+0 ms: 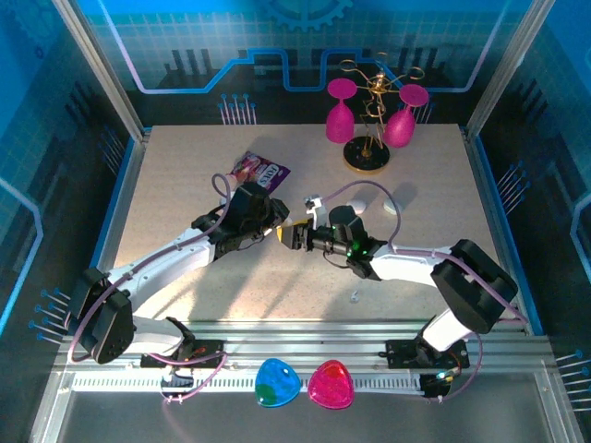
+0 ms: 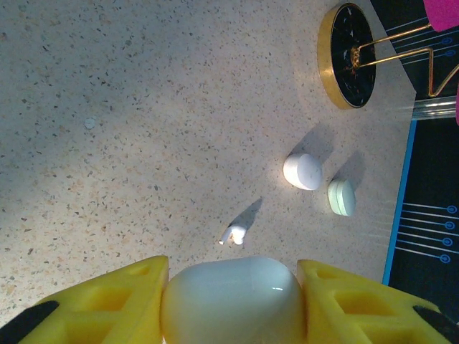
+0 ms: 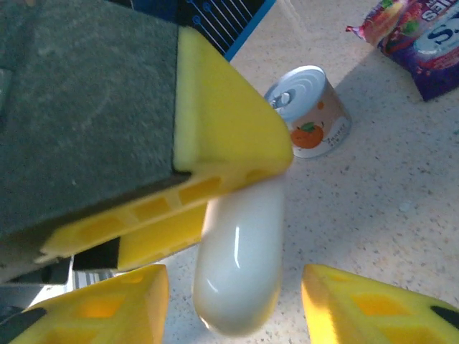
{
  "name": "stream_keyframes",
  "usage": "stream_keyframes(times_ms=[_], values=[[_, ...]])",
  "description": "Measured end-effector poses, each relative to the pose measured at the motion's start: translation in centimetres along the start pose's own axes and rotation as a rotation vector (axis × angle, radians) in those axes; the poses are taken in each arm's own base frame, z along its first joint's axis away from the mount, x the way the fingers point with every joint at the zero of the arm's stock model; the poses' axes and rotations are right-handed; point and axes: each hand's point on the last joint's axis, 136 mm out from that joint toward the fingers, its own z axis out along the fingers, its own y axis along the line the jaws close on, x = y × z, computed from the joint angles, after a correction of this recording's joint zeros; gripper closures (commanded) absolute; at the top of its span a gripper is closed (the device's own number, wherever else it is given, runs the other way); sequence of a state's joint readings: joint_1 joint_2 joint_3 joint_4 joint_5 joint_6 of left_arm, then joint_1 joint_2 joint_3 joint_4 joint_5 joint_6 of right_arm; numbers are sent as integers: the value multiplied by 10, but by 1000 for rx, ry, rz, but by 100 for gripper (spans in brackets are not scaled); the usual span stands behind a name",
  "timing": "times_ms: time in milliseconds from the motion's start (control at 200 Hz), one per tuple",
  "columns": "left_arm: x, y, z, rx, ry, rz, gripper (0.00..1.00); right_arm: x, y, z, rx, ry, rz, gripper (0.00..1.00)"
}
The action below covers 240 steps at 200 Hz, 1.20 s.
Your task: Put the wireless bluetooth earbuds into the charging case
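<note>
My left gripper (image 2: 233,304) is shut on a smooth white pebble-shaped charging case (image 2: 233,294), its yellow fingers (image 2: 107,301) pressed on both sides. In the right wrist view the case (image 3: 240,265) hangs from the left arm's yellow finger (image 3: 215,136). My right gripper (image 3: 233,312) stands open around the case's lower end, with a gap on each side. The two grippers meet at mid-table, left (image 1: 275,228) and right (image 1: 297,237). One tiny white earbud (image 2: 234,233) lies on the table just beyond the held case.
A second white case (image 2: 302,171) and a mint case (image 2: 341,197) lie further right. The gold stand's black base (image 2: 347,56) with pink glasses (image 1: 340,111) is at the back. A small can (image 3: 310,115) and a snack bag (image 3: 419,43) lie left of the grippers.
</note>
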<state>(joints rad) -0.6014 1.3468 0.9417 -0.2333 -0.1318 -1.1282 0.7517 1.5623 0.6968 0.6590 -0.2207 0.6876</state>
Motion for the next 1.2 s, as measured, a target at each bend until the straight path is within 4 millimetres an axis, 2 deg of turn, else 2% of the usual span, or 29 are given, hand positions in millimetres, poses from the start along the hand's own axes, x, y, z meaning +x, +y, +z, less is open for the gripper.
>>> stream_keyframes(times_ms=[200, 290, 335, 400, 435, 560, 665, 865, 1016, 1201], values=[[0, -1, -2, 7, 0, 0, 56, -1, 3, 1, -16, -3, 19, 76], [-1, -2, -4, 10, -6, 0, 51, -2, 3, 0, -16, -5, 18, 87], [-1, -2, -4, 11, -6, 3, 41, -3, 3, -1, -15, -3, 9, 88], [-1, -3, -4, 15, -7, 4, 12, -3, 5, -3, -21, -1, -6, 88], [-2, -3, -4, 17, -8, 5, 1, -4, 7, -5, -26, -2, -19, 89], [-4, -5, -6, 22, -23, 43, 1, -12, 10, -19, -36, -9, -72, 89], [-8, -12, -12, 71, -50, 141, 1, -22, 10, -35, -41, -10, -119, 89], [-3, -40, -43, 287, -107, 459, 1, -42, 3, -75, -18, -19, -195, 89], [21, -63, -65, 504, -109, 784, 1, -43, 11, -104, -19, 10, -273, 91], [62, -75, -87, 767, -63, 1086, 1, -40, 40, -132, -86, 75, -384, 95]])
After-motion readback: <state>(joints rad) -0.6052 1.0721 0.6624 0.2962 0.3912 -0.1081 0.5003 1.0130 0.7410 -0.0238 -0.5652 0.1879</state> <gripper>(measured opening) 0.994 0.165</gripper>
